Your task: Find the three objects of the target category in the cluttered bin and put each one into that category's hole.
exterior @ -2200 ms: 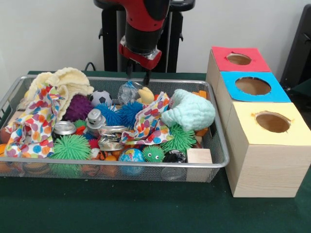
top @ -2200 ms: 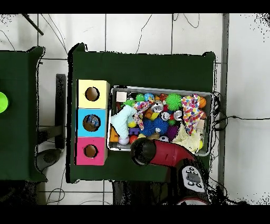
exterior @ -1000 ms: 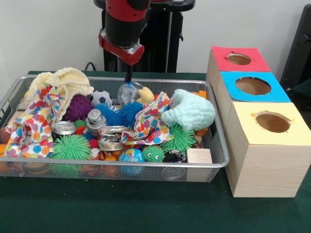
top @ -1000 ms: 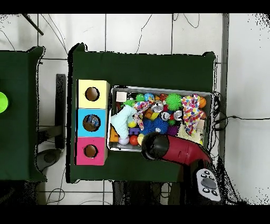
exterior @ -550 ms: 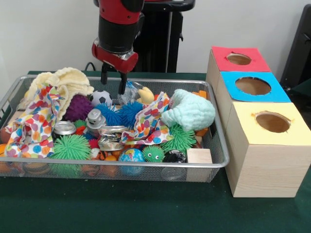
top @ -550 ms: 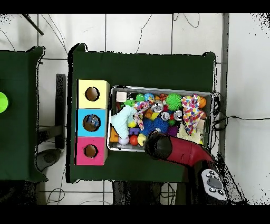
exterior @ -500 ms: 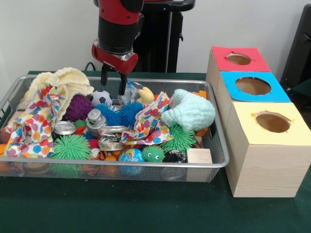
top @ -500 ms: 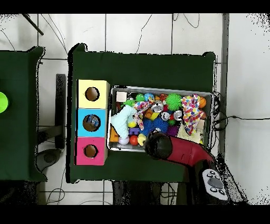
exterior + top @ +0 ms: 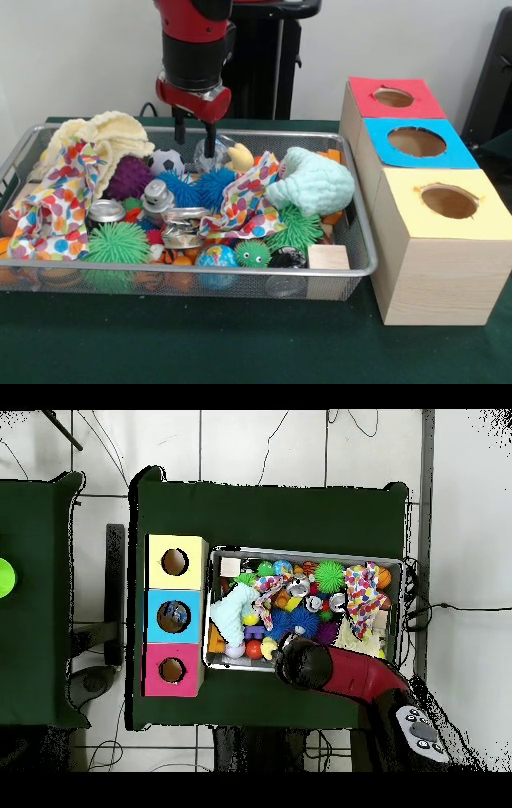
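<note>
The wire mesh bin point(image 9: 364, 240) is full of clutter; it also shows in the overhead view point(image 9: 305, 551). One see-through wrinkly plastic piece point(image 9: 219, 155) lies at the bin's far side, next to a small yellow toy. My gripper point(image 9: 194, 139) hangs open just above it. The finger on the picture's right point(image 9: 210, 145) overlaps the piece; I cannot tell if it touches. The other two plastic pieces are hidden. The blue-topped box's hole point(image 9: 416, 142) is to the right of the bin, and shows in the overhead view point(image 9: 173, 616). In the overhead view the arm's black wrist covers the fingers.
The red-topped box point(image 9: 396, 97) and the yellow-topped box point(image 9: 448, 201) flank the blue one. The bin holds silver cans point(image 9: 106, 210), spiky balls point(image 9: 118, 241), a dotted cloth point(image 9: 56, 200), a mint cloth point(image 9: 316, 182) and a wooden block point(image 9: 328, 258).
In the front view the arm swung left from over the bin's far rim, then came back a little to the right and lower. Its open fingers now stand at the see-through piece.
</note>
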Controlling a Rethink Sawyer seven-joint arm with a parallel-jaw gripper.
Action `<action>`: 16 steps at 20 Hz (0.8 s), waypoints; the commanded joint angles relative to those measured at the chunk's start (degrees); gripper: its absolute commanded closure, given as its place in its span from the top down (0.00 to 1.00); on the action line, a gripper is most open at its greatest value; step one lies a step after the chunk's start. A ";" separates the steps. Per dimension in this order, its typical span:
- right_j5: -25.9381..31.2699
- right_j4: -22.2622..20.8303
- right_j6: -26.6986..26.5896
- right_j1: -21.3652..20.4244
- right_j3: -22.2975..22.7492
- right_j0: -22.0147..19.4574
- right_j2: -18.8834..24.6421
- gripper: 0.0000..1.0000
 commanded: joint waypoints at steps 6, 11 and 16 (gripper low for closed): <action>0.52 -8.05 -6.18 0.94 5.50 -2.97 10.40 1.00; -1.94 -11.09 -3.85 2.74 5.48 -2.25 9.42 1.00; -5.04 -13.69 -1.62 6.57 3.60 -1.18 8.12 1.00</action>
